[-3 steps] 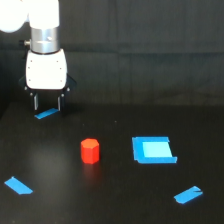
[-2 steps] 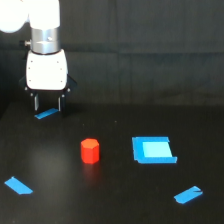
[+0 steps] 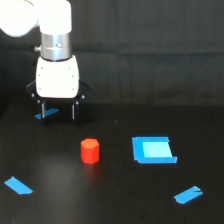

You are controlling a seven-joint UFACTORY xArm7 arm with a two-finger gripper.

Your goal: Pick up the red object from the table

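Block (image 3: 90, 150): red, upright on the counter (image 3: 115, 200), left of the blue square (image 3: 153, 149).
End effector (image 3: 58, 111): fingers spread, holding nothing, beyond the block, apart from it.

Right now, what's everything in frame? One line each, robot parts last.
red block: 1, bright red-orange, standing on the table near the middle, apart from everything else.
blue square: 1, blue with a paler centre, flat on the table toward the exterior view's right of the block.
blue tape strips: 3, blue; one near the lower edge at the exterior view's left, one near the lower edge at the exterior view's right, one behind the hand, partly hidden.
table: 1, matte black.
arm: 1, white with a grey collar.
hand: 1, white body, dark fingers, open, holding nothing, behind the block toward the exterior view's left.
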